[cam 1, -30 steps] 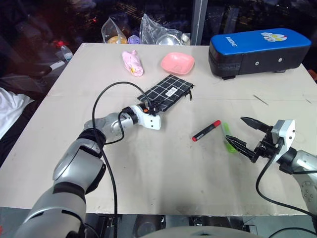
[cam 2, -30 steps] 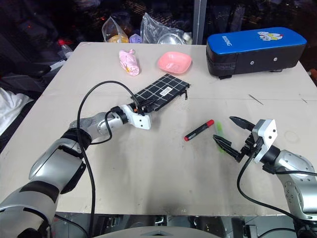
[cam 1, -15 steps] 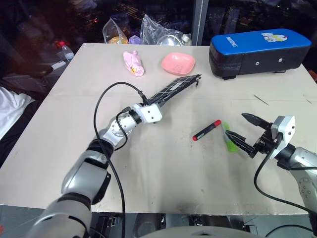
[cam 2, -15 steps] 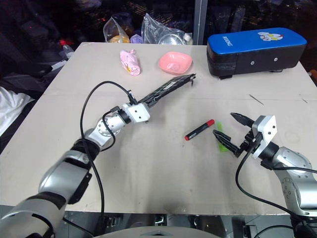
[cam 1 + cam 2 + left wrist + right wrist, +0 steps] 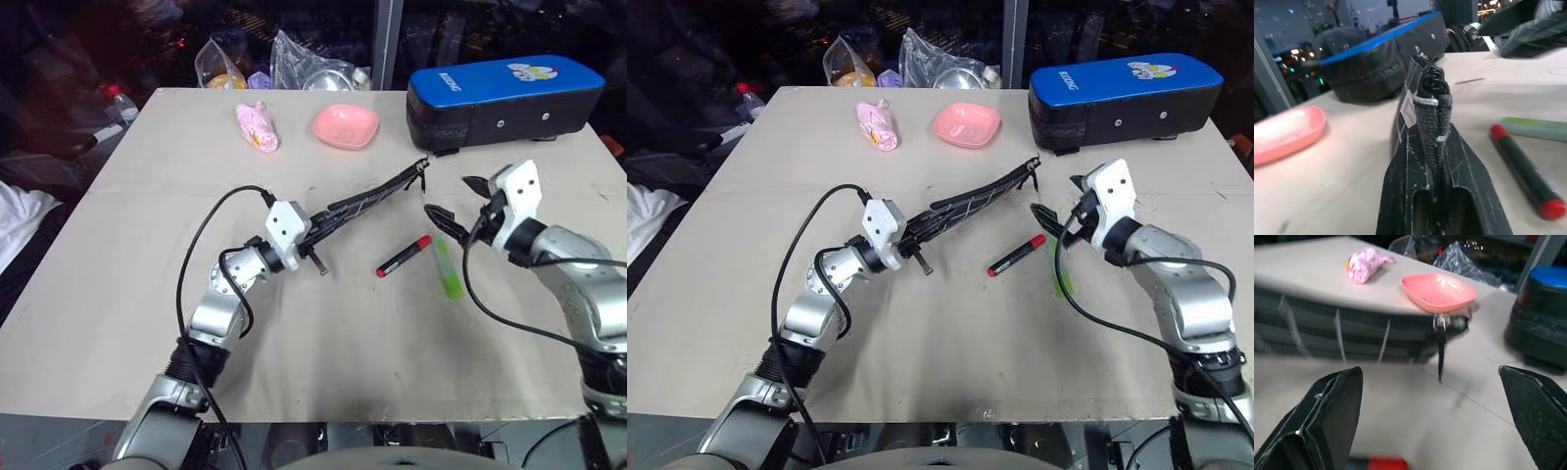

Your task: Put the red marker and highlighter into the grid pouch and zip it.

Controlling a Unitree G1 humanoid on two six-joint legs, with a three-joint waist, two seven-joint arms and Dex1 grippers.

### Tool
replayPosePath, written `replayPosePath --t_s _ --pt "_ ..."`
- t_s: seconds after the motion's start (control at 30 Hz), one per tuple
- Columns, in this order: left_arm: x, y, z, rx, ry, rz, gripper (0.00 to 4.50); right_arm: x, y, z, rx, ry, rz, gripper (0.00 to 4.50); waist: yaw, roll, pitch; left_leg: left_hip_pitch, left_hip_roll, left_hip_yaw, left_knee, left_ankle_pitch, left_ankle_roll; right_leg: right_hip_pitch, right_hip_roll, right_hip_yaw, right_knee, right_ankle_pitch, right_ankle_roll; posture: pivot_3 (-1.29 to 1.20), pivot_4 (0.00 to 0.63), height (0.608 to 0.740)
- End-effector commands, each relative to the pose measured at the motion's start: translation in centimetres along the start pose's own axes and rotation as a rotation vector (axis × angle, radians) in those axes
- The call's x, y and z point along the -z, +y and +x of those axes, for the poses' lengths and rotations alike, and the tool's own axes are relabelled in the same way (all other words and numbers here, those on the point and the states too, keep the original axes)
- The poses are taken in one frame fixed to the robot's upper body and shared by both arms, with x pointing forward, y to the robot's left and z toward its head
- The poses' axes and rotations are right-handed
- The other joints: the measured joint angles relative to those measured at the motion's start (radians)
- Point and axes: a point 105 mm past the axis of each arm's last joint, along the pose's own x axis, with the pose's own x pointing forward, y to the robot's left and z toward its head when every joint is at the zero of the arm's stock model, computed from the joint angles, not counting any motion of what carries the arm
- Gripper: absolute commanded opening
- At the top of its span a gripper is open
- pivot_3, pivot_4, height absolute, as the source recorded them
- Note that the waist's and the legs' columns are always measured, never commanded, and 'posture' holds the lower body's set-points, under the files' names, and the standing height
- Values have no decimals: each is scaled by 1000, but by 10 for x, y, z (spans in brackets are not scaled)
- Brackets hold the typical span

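My left end effector (image 5: 312, 233) pinches the limp grid pouch (image 5: 377, 197) mid-frame; right end effector (image 5: 453, 199) gapes wide, its cord seems the likeliest hold.

A black fabric crossed by thin white grid lines is shown by the grid pouch (image 5: 377, 197). A black body with a red cap and red end is seen on the red marker (image 5: 405, 257). The highlighter (image 5: 449, 271) is coloured translucent lime green. The counter (image 5: 137, 255) is pale beige. A pink dish (image 5: 346, 126), a pink soft toy (image 5: 256, 127) and a blue-topped black case (image 5: 505, 91) are seen.
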Motion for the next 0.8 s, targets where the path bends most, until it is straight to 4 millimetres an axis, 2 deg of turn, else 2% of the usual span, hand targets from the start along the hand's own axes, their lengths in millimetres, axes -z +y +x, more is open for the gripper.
replayPosePath --t_s 0.03,0.3,0.6,0.8 --pt "-11 -2 2 1 -29 19 25 -5 -7 8 25 0 65 4500 2 0 0 0 0 0 0 0 0 0 0 0 0 0 0 0 150 740" --pt "-13 -6 2 -7 -31 -8 25 1 -20 22 8 8 120 4500 -1 0 0 -1 0 -1 0 0 0 0 0 -1 -1 0 0 0 150 740" --pt "-13 -6 1 2 -23 -7 25 3 -31 31 -36 48 -36 4500 -4 1 0 -1 0 -1 -1 0 0 0 0 0 -1 0 0 0 150 740" --pt "-7 -12 -2 8 -17 -8 25 -5 -27 41 -68 25 -45 4500 -3 1 1 -1 1 0 -1 0 0 0 -1 0 -1 0 0 0 150 740"
